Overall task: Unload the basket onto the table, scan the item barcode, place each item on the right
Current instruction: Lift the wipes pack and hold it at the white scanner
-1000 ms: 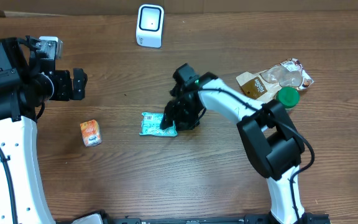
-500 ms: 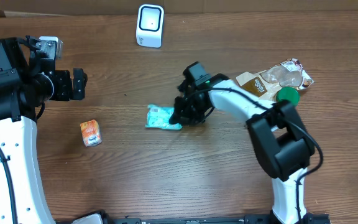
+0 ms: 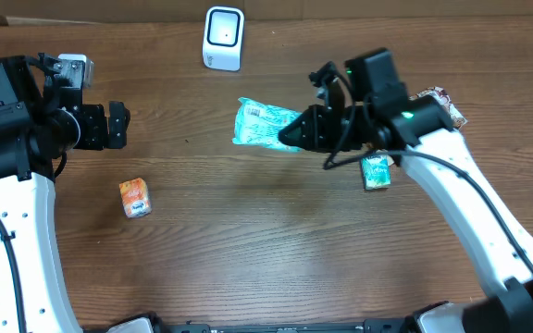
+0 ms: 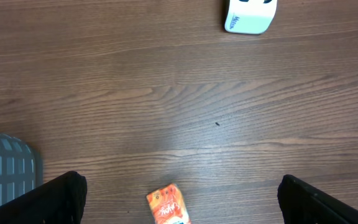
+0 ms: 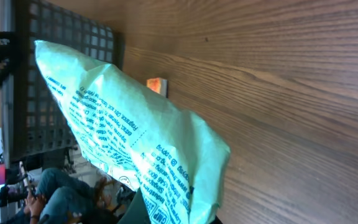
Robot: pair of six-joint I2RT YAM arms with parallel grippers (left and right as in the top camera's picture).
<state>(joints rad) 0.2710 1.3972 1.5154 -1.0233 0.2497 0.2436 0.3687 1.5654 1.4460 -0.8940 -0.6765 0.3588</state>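
Packet [image 3: 263, 125] is finally off the table. From the overhead view, 1 second ago it was lying flat mid-table with the right gripper [image 3: 296, 132] down on it. Now that gripper has pinched shut on the packet's right end and carried it up and back, so it hangs in the air below and a bit right of the white scanner [image 3: 223, 38], not touching it. Lifting the arm also uncovered a small green carton [image 3: 376, 173] on the table, and the snack bags [image 3: 430, 107] behind it are now mostly hidden. The little orange box [image 3: 135, 197] hasn't budged. The left gripper [image 3: 119, 126] is parked at the far left, jaws spread wide, holding nothing, same as before.

Left wrist view: just wood, the scanner at the top edge, the orange box at the bottom and a grey basket [image 4: 5, 169] corner on the left. No packet in sight.

Right wrist view: the packet is large in the frame, small print facing the camera. I can't pick out a barcode, and the fingers themselves are hidden behind it.

So the pickup looks done. My guess is the remaining bit is turning whichever face has the barcode toward the scanner window and closing that gap.
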